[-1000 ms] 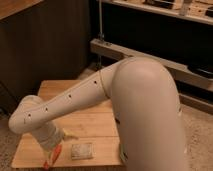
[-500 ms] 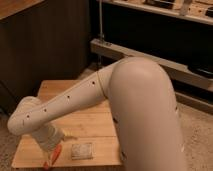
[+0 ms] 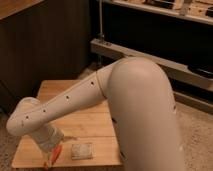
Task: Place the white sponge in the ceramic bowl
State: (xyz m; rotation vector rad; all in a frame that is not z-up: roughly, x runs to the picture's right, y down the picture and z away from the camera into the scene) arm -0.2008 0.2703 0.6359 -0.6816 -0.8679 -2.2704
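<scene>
The white sponge is a small pale square pad with a dotted face. It lies flat near the front edge of the wooden table. My white arm bends across the table from the right. My gripper points down at the front left, just left of the sponge and above an orange-red stick. The arm's wrist covers most of the gripper. The sponge lies free, with nothing touching it. The ceramic bowl is out of view.
The wide upper arm blocks the table's right side. A dark wall stands behind the table. A metal shelf rail runs at the back right. The floor is speckled.
The arm's elbow has shifted slightly left and down. The sponge and the stick have not moved.
</scene>
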